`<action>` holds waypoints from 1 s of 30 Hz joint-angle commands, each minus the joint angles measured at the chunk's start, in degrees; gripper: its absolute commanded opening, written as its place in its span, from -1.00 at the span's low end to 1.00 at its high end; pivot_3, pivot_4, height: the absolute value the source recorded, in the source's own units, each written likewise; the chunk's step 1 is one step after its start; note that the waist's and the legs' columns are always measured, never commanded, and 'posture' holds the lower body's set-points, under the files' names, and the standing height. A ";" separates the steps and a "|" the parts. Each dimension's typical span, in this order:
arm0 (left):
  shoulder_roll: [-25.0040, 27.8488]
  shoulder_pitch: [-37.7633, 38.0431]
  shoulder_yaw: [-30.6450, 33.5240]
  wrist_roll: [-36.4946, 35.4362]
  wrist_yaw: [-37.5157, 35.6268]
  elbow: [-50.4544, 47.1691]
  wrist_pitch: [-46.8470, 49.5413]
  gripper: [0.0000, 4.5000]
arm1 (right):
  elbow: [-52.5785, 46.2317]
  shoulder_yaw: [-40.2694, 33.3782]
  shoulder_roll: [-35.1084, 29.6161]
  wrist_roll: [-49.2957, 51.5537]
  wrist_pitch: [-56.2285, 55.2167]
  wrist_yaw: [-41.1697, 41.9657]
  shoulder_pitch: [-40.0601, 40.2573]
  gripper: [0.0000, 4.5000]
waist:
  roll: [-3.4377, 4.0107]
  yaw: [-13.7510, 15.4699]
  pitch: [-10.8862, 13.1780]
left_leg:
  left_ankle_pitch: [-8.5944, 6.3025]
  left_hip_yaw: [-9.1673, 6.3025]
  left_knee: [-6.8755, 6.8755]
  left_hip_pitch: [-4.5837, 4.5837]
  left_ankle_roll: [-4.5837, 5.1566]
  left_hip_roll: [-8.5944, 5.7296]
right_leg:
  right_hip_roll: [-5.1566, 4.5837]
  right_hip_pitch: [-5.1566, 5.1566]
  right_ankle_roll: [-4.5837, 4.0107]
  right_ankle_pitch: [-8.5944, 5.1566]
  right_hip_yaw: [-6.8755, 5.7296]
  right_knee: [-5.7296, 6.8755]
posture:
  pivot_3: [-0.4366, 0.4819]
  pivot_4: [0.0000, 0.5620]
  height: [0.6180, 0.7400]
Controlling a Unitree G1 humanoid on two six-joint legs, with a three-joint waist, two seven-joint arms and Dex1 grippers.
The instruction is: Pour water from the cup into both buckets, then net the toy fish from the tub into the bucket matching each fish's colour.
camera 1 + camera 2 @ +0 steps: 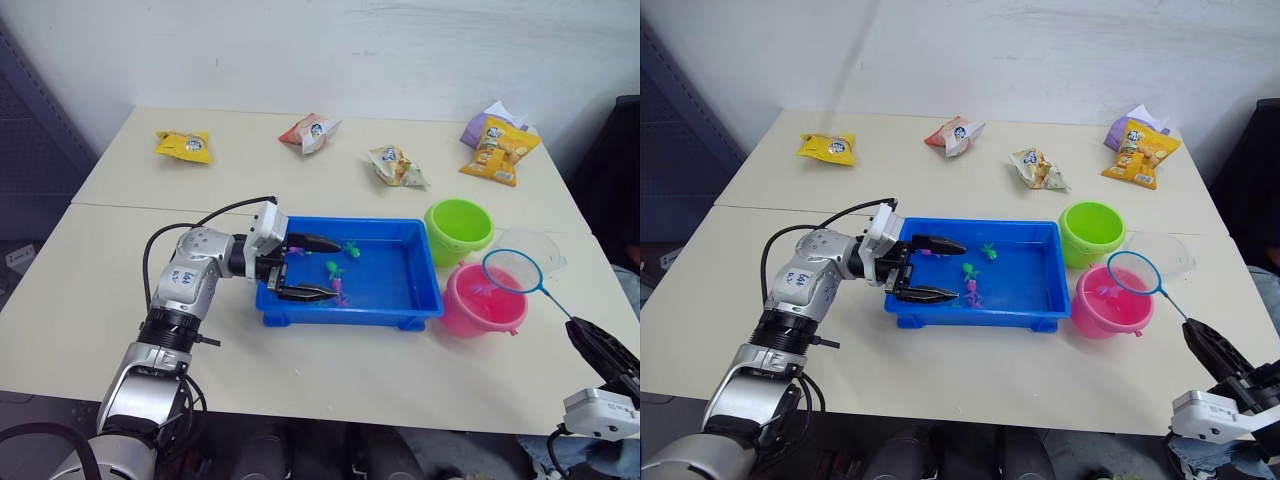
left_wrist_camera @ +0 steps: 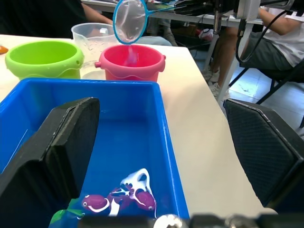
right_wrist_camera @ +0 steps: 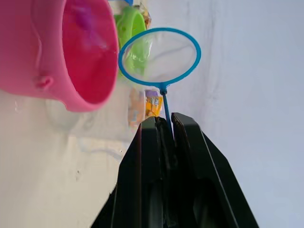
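The blue tub point(image 1: 420, 300) sits mid-table with small green fish point(image 1: 335, 268) and magenta fish point(image 2: 126, 197) in it. My left gripper point(image 1: 337, 268) is open and reaches in well above the tub's left side, neither finger point(image 2: 61, 147) down inside it. Right of the tub stand the green bucket point(image 1: 458, 228) and the pink bucket point(image 1: 482, 300). The clear cup point(image 1: 540, 250) stands just behind the pink one. My right gripper point(image 3: 164, 121) is shut on the thin handle of the net point(image 1: 512, 270), whose blue hoop hangs above the pink bucket.
Several snack packets lie along the table's far side: yellow point(image 1: 184, 146), red-white point(image 1: 308, 132), pale point(image 1: 397, 166), orange point(image 1: 500, 150). A seam point(image 1: 120, 207) crosses the table behind the tub. The table's right edge is close to the buckets.
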 commanded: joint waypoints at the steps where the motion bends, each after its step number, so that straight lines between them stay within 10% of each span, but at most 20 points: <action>1: -0.18 -0.02 1.27 -1.02 0.51 -2.00 -0.66 0.99 | 0.83 0.32 -1.78 -2.10 -0.57 -5.32 0.27 -1.00 | 0.00 -0.02 0.00 | 0.01 0.00 0.00 0.01 -0.01 0.00 | 0.00 0.00 -0.01 -0.01 0.00 0.02 | -0.05 -0.47 0.97; 6: 0.40 0.85 1.79 -1.28 1.21 -2.84 -0.83 0.99 | -0.13 2.99 -2.88 3.84 0.05 -6.27 1.48 -1.00 | 0.00 -0.07 0.00 | 0.03 0.01 0.00 0.07 -0.05 0.01 | 0.01 0.00 -0.05 -0.04 0.01 0.11 | -0.05 -0.47 0.97; 10: 3.50 1.85 4.56 -1.29 1.59 -1.89 -0.93 0.99 | -12.63 16.61 -8.22 43.09 15.75 8.21 6.25 -1.00 | 0.01 -0.72 0.01 | 0.03 0.00 -0.04 0.14 -0.04 0.07 | 0.02 0.05 -0.06 -0.04 0.04 0.12 | -0.05 -0.47 0.97; 15: 7.89 2.68 8.28 -0.85 0.67 1.91 -3.83 0.99 | -25.26 22.01 -19.06 68.83 37.00 19.80 3.67 -1.00 | 0.00 -1.61 0.02 | -0.02 -0.06 -0.08 0.38 0.08 0.12 | 0.00 0.26 -0.06 -0.04 0.02 0.15 | -0.05 -0.47 0.97; 20: 10.59 4.84 9.87 -0.13 0.03 2.97 -7.93 0.99 | -24.09 33.65 -26.48 66.92 52.12 25.43 -14.49 -1.00 | -0.03 -1.15 0.02 | -0.04 -0.20 -0.05 0.25 0.11 0.12 | -0.06 0.22 -0.06 -0.04 -0.13 0.08 | -0.05 -0.47 0.97; 30: 12.93 11.40 9.58 -0.17 3.58 -4.07 -7.02 0.99 | -9.20 52.51 -21.29 55.46 51.56 41.70 -39.24 -1.00 | -0.04 -0.03 0.03 | -0.07 -0.20 0.00 -0.10 0.15 0.09 | -0.10 -0.02 -0.05 -0.03 -0.19 -0.06 | -0.05 -0.47 0.97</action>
